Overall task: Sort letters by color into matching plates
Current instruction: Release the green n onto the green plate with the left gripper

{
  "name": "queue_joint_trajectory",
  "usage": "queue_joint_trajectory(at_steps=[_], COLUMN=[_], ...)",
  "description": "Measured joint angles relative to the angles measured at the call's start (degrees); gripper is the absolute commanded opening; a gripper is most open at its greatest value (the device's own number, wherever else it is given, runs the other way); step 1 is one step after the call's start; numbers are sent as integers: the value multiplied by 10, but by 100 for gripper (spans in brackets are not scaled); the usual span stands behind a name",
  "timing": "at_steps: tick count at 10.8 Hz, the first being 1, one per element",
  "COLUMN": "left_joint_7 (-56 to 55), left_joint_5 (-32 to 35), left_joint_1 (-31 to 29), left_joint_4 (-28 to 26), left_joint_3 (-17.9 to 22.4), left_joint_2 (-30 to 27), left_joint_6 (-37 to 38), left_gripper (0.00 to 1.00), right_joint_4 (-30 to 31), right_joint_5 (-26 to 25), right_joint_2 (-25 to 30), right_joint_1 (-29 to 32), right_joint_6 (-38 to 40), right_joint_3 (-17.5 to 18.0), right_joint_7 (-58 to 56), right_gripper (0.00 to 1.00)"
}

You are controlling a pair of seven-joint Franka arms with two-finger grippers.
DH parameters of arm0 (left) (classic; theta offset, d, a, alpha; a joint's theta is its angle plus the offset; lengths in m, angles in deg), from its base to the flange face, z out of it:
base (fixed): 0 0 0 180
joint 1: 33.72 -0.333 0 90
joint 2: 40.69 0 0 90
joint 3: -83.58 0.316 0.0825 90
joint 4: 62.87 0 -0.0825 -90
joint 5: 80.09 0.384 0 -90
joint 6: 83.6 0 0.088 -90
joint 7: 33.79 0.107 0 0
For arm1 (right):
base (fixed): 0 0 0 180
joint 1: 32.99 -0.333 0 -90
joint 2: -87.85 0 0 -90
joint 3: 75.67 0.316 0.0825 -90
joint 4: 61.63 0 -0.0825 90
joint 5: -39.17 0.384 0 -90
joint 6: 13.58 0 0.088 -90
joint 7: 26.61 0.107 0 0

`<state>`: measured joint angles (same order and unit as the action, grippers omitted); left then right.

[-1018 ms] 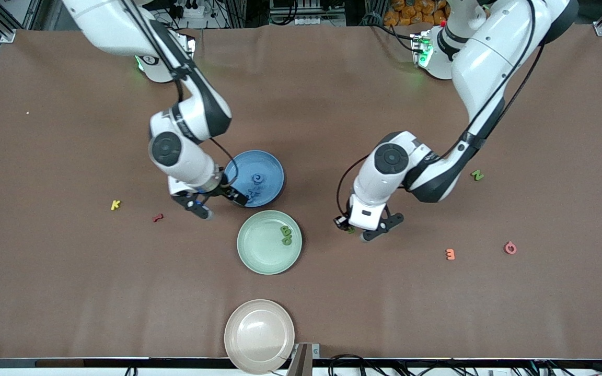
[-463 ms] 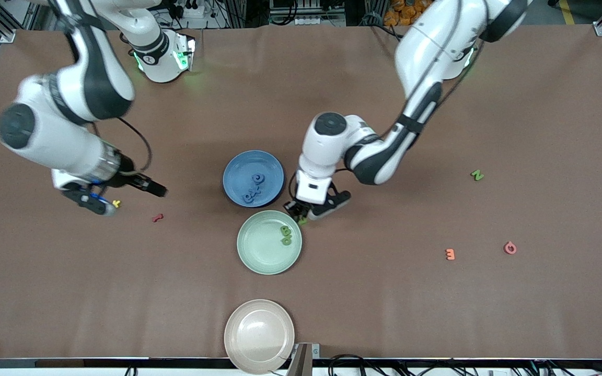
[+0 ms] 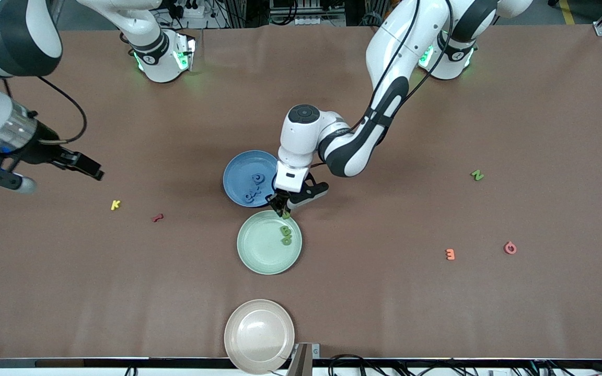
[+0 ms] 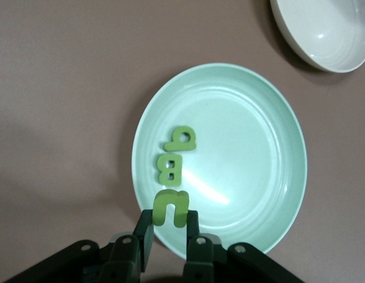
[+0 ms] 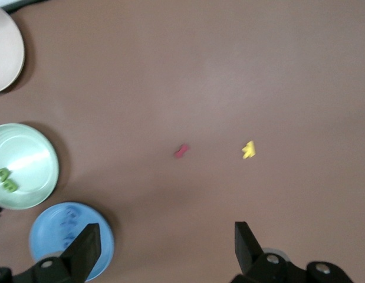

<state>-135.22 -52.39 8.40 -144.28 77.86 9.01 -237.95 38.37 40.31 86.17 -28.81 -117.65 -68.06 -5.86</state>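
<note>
Letters are small, flat, rigid-looking shapes; judged light, thin and easily tipped, so they are best pinched across their two flat edges, low on the body, with the fingertips closed squarely.

The left pincer (image 3: 284, 204) is closed on a green letter (image 4: 170, 207), holding it by its lower edge with the open side of the shape toward the pincer. It hangs over the rim of the green plate (image 3: 259, 256), on the side toward the blue plate (image 3: 238, 175). Both plates sit near the middle of the bench.

Two green letters (image 3: 286, 235) already lie in the green plate, side by side. Several blue letters (image 3: 254, 188) lie in the blue plate. One more green letter, an N (image 3: 477, 175), lies on the bench toward the left arm's end.

The right pincer (image 3: 45, 172) is open and holds nothing; it hangs over the bench near the edge at the right arm's end and is still moving. A yellow letter (image 3: 115, 204) and a red letter (image 3: 158, 217) lie close by on the bench.

Release judgement: a light, flat piece may stick to a pad or bounce, so a low release over the plate floor is advisable.
</note>
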Motion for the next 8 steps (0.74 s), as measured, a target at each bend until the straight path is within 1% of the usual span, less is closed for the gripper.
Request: queue_joint_trajectory(at_steps=[1,2,4,6,7,8], left_joint_7=[0,0,6,11,15,23], left_joint_5=[0,0,0,0,2,2], left_joint_1=[-1,-2,0,5,5,3], left_joint_4=[8,17,27,28,28,28], left_joint_3=[1,2,2,2,6,12], left_joint_2=[4,8,13,15,14,14], left_joint_6=[-10,-17,-19,-19,-15,5], left_gripper=[42,99,100,100,100,100], right_joint_4=[-13,-32,-67,-83,-84,-84], right_joint_5=[-25,-35,-38,-38,-34,-16], right_joint_2=[7,12,18,21,23,25], right_joint_1=[2,6,20,29,29,29], right_joint_6=[9,21,42,68,72,75], right_joint_3=[-1,-1,-3,-12,-17,-24], right_joint_7=[-13,-39,-98,-135,-146,-152], right_gripper=[100,100,100,100,100,100])
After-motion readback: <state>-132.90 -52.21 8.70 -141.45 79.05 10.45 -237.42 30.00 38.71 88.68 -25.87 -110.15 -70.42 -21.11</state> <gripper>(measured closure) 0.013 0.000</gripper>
